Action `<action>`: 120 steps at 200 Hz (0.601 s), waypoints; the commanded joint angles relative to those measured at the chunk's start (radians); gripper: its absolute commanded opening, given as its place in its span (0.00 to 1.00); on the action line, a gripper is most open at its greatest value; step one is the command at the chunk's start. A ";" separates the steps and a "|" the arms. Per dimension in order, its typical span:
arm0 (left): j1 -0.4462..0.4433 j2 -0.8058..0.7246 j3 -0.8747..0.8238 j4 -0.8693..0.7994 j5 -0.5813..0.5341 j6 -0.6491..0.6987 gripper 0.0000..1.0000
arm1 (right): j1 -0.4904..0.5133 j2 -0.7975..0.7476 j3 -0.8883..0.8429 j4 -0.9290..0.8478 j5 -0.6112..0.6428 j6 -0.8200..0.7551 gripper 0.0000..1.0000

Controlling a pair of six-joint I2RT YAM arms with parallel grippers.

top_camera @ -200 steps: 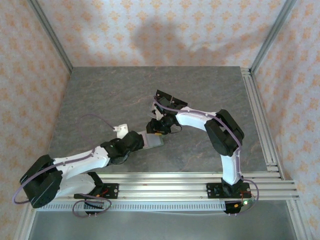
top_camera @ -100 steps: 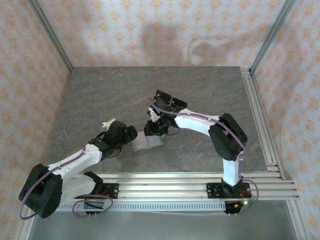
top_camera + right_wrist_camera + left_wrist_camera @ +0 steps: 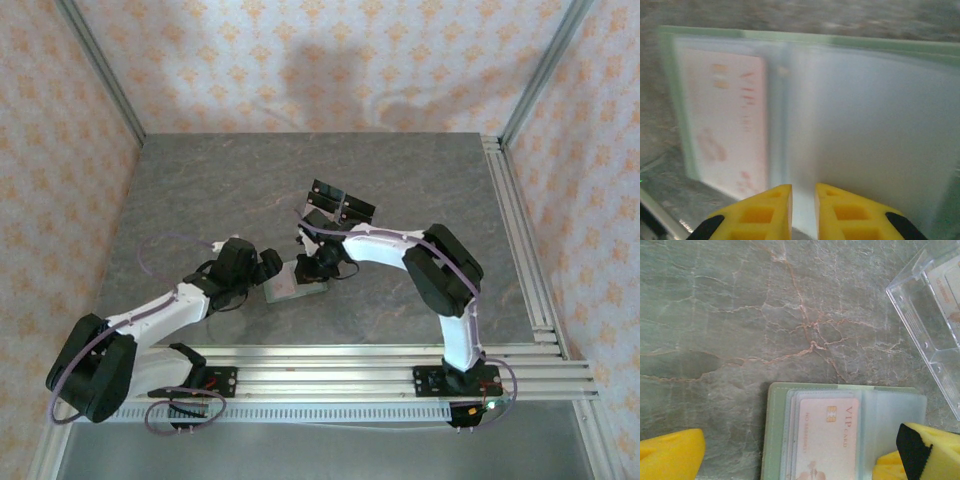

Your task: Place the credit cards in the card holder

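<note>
Right wrist: right jaws are hovering nearly together at the card holder (image 3: 840,42)'s clear sleeve (image 3: 865,125), grip unclear, left jaws gaping; sleeve needing opening next.

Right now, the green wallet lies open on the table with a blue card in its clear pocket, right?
Not blue: the card is pale pink, as the left wrist view shows. The green wallet does lie open on the table.

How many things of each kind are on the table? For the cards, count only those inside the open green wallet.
Green wallet: 1
Pink card in the wallet's clear sleeve: 1
Clear stand: 1
Total: 3
</note>
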 commanded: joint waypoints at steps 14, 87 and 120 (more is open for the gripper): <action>0.008 0.037 0.001 0.094 0.045 0.006 1.00 | -0.024 -0.039 -0.068 0.040 0.040 0.029 0.18; 0.009 0.129 -0.013 0.234 0.082 -0.002 1.00 | -0.032 -0.025 -0.114 0.101 0.015 0.067 0.17; 0.008 0.175 -0.018 0.286 0.094 -0.017 1.00 | -0.032 -0.021 -0.113 0.110 0.008 0.072 0.17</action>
